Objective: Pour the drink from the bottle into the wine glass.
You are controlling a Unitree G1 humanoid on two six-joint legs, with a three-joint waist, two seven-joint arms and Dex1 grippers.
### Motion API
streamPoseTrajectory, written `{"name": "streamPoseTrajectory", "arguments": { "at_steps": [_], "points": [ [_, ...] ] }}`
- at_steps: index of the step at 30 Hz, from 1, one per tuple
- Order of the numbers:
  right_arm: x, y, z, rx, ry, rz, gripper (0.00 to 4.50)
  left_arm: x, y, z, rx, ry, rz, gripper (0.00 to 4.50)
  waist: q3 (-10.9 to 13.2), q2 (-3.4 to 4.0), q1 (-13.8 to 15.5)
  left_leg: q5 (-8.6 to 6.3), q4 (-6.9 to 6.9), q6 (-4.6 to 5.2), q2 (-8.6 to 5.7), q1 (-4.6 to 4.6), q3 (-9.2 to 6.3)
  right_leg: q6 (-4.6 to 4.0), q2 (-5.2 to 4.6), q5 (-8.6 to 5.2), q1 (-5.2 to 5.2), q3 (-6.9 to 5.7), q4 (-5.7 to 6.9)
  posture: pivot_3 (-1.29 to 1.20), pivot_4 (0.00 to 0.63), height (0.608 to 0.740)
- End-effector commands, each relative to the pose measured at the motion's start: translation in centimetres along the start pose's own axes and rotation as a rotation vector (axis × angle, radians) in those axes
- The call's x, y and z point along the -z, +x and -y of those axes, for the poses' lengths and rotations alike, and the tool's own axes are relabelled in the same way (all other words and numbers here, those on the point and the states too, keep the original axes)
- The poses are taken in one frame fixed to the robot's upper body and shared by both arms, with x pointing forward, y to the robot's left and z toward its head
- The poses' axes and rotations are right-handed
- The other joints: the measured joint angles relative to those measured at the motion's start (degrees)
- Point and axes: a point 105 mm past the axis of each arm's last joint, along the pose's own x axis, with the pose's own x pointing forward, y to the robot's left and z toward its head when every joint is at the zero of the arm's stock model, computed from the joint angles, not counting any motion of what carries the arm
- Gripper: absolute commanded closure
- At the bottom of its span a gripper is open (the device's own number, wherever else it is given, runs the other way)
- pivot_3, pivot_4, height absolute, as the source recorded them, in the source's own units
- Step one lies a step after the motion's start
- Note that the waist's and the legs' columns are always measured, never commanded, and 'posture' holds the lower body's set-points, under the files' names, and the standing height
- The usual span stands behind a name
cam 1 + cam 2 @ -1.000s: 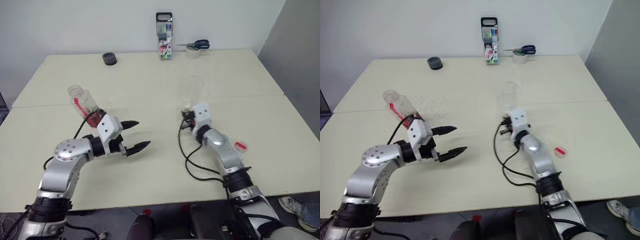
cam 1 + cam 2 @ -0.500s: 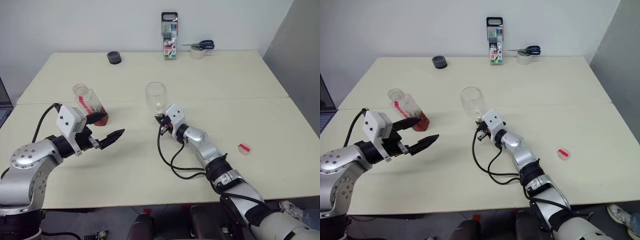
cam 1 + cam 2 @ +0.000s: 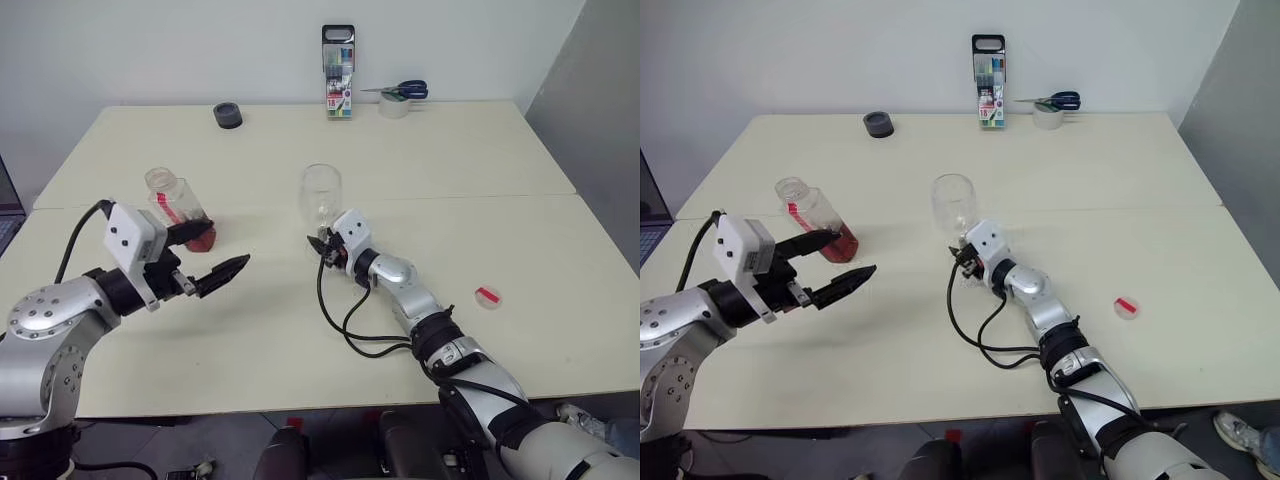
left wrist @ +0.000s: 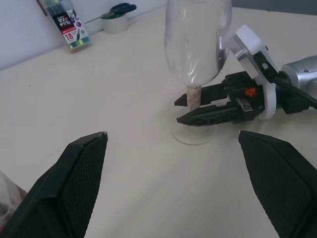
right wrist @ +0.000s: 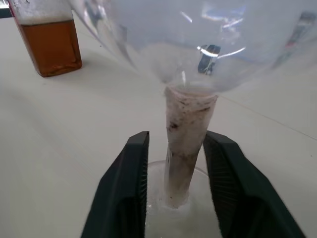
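Pale cream tabletop (image 3: 300, 340), matt and smooth, with a seam running across it, backs onto a plain white wall; your clear stemmed wine glass (image 3: 321, 197) with its rounded bowl and flat round foot stands upright near the middle. Your right gripper (image 5: 174, 191) has its two black fingers either side of the stem, low down by the foot, with a slight gap on each side, so it looks parted and not clamped; nothing is held there, and the bowl looks empty. Your left gripper (image 3: 222, 252) hangs wide open and empty just beside the small clear squarish plastic bottle (image 3: 181, 209), which stands near the table's left side with its neck uncapped and a red-and-white strip down its side; the reddish-brown translucent drink (image 5: 50, 47) fills only its lower part.

My read is that the glass is set and the bottle comes next; back the right fingers off straight, without brushing the stem, since a tall glass on a narrow foot tips easily. Take the bottle across its flat sides, above the liquid; thin plastic will flex, so squeeze gently.
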Motion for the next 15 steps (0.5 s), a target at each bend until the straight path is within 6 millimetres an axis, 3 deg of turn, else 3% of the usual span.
{"name": "streamPoseTrajectory", "arguments": {
  "at_steps": [1,5,15],
  "points": [
    [-1.0,0.1,0.0,-0.011,-0.005,0.039,1.42,-1.2,0.0,0.0,0.007,0.046,0.028,0.0,0.0,0.0,0.0,0.01,0.0,-0.02,0.0,0.0,0.0,0.0,0.0,0.0,0.0,0.0,0.0,0.0,0.15,0.74],
    [-1.0,0.0,0.0,-0.012,-0.004,0.04,0.03,-1.2,0.3,0.0,0.008,0.049,0.033,0.0,0.0,0.0,0.0,0.03,0.0,-0.05,0.0,-0.01,0.0,0.0,0.0,0.0,0.0,0.0,0.0,0.0,0.15,0.74],
    [-1.5,-1.3,1.2,0.012,-0.026,0.06,0.03,-2.2,1.1,-0.3,-0.01,0.056,0.082,0.0,0.0,0.0,0.0,0.1,0.0,-0.17,0.0,-0.01,0.0,0.0,0.0,0.0,0.0,0.0,0.0,0.0,0.15,0.74]
  ]
}}
